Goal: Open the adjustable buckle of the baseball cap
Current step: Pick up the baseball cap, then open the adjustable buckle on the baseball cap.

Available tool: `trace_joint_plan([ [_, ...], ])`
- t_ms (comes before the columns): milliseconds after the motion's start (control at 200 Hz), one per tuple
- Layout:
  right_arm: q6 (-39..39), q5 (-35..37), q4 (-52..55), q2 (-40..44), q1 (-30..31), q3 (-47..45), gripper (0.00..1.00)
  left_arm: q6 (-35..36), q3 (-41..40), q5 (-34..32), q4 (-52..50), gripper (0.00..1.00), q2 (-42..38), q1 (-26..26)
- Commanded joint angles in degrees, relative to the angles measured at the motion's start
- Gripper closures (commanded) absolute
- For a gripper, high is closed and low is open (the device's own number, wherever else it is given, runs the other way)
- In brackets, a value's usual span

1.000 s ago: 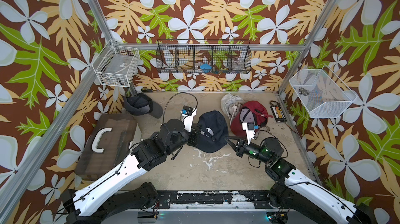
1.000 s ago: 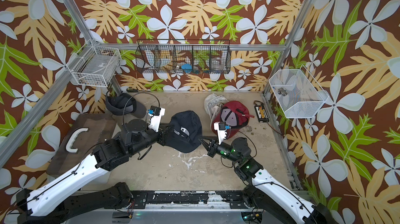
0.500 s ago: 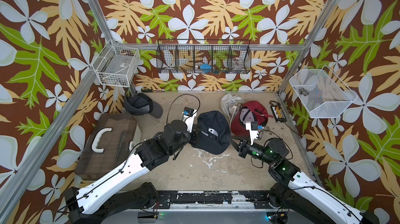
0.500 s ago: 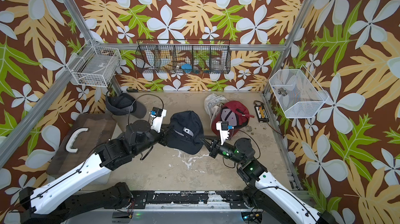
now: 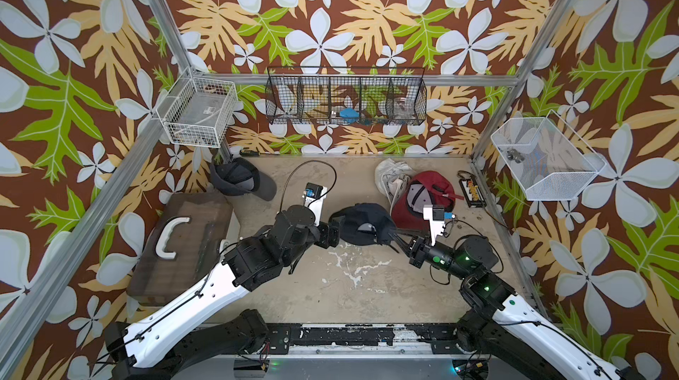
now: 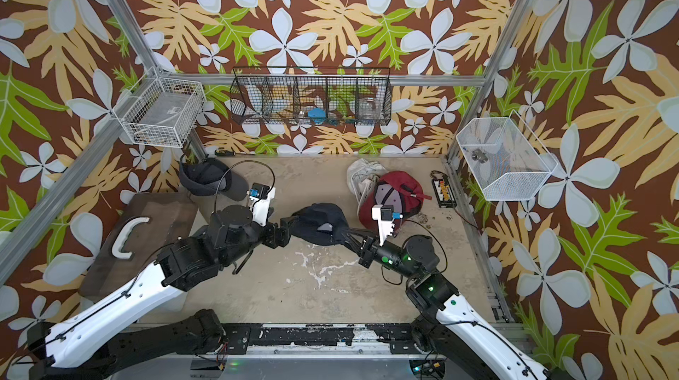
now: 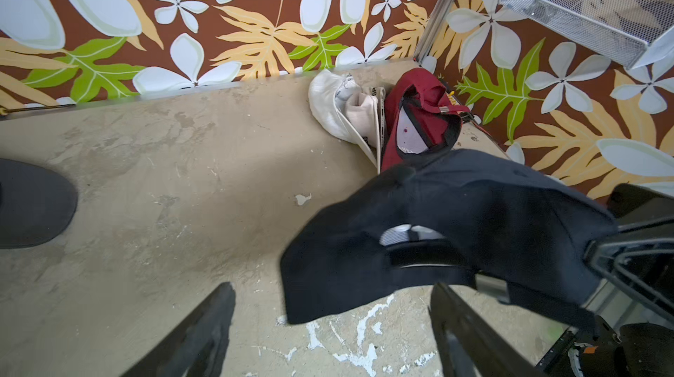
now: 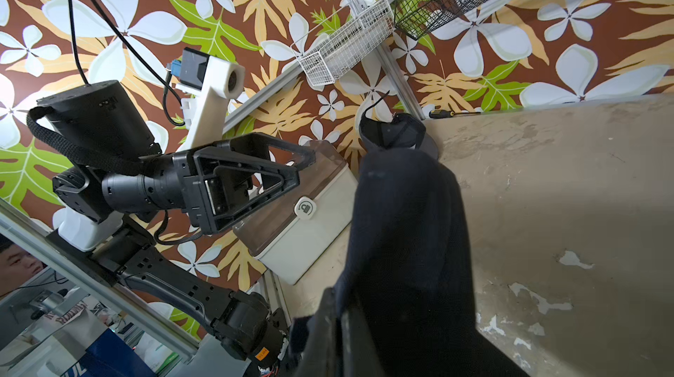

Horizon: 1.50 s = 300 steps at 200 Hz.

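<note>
floral-papered cell, scuffed beige tabletop (image 5: 349,286). dark navy fabric baseball cap (image 5: 362,222) is mid-table, in front of the red cap (image 5: 422,190) and the crumpled white cap (image 5: 391,176) at the back right. right gripper (image 5: 395,237): jaws together, pinched on the navy cap's right edge, same as in the earlier frames. right wrist view shows the cloth running out from between its fingers (image 8: 326,331). left gripper (image 5: 337,230): a second ago clamped on the cap's left side, now jaws spread wide and just beside that edge, with a gap visible in the right wrist view. cap looks flatter than before, drawn toward the right gripper. strap (image 7: 419,256) across the rear opening is blurred in the left wrist view, so cannot tell the buckle's state.
</note>
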<state>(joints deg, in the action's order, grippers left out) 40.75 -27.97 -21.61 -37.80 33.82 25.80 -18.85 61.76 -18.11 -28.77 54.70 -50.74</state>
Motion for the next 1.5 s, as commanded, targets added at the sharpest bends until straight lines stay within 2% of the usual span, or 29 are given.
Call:
trace_joint_plan([
  [0, 2.32, 0.17, -3.68, 0.74, -0.97, -0.58, 1.0, 1.06, 0.16, -2.16, -1.79, 0.14, -0.94, -0.06],
  [145, 2.89, -0.84, -3.78, 0.63, -1.43, -0.36, 1.0, 1.32, -0.11, -2.81, -2.41, 0.12, -0.78, -0.06],
  [255, 2.67, -0.85, -3.53, 0.54, -1.48, -0.24, 1.0, 0.71, -0.2, -0.77, -1.74, 0.13, -0.41, -0.06],
  [365, 2.91, -0.51, -3.96, 0.48, -1.48, -0.72, 1.0, 0.13, -0.36, 2.52, -0.21, 0.19, -0.35, -0.05],
  [495, 4.24, -0.51, -5.79, -0.03, -1.5, -1.53, 1.0, -0.43, -1.08, 8.63, 2.67, 0.32, -0.24, -0.02],
  [716, 5.04, -0.77, -6.82, -0.7, -1.53, -1.68, 1.0, -0.84, -2.71, 12.21, 5.69, 0.4, -0.88, -0.05],
  [876, 4.52, -0.17, -6.86, -0.57, -1.56, -1.73, 1.0, -2.1, -3.76, 13.59, 7.85, 0.4, -1.27, -0.02],
  [1021, 4.21, 0.03, -6.37, -4.19, -1.57, -0.42, 1.0, -2.94, -4.55, 14.62, 10.35, 0.4, -0.9, -0.06],
  [1496, 7.72, -2.46, -12.61, -10.4, -1.6, -0.96, 1.0, -3.91, -4.41, 19.42, 14.32, 0.43, 1.39, -0.49],
])
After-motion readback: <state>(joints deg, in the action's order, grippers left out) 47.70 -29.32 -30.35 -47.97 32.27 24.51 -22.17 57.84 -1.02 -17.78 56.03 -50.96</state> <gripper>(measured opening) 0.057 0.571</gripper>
